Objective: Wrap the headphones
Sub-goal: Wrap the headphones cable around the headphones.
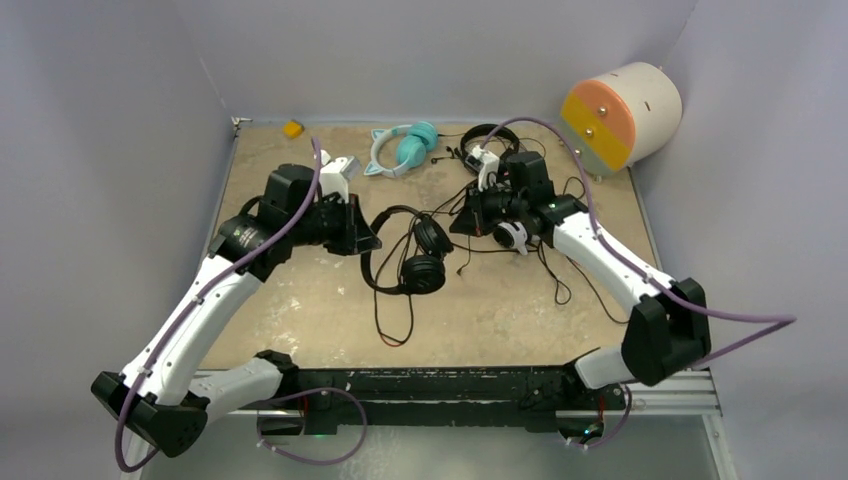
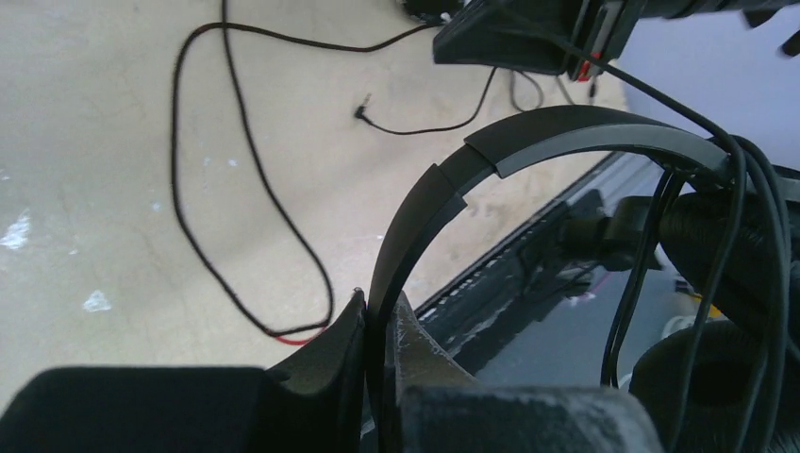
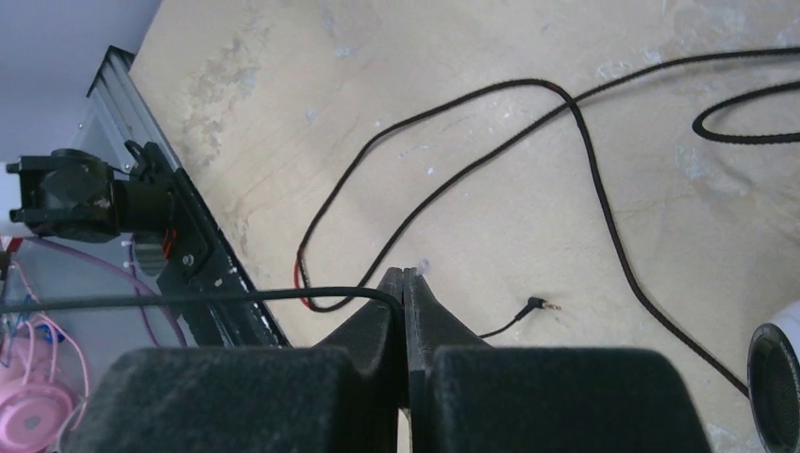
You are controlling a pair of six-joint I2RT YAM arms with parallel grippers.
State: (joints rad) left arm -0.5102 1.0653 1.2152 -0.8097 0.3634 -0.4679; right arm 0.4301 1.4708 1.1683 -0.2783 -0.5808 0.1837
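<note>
Black headphones (image 1: 415, 255), headband (image 2: 566, 127) clamped in left end effector (image 2: 380, 311), right end effector (image 3: 404, 283) pinched together on a thin black cable (image 3: 189, 300), teal cat-ear headset (image 1: 410, 148) on bench (image 1: 300, 290) behind

- The top camera sits high behind me. It looks down on the whole table (image 1: 300, 300), my left arm (image 1: 200, 310) and my right arm (image 1: 610, 260).
- My left wrist camera is very close to the black headphones (image 2: 528, 142).
- My right wrist camera looks down at the table from close up.
- Both wrist cameras see one little plug (image 2: 363, 107).
</note>
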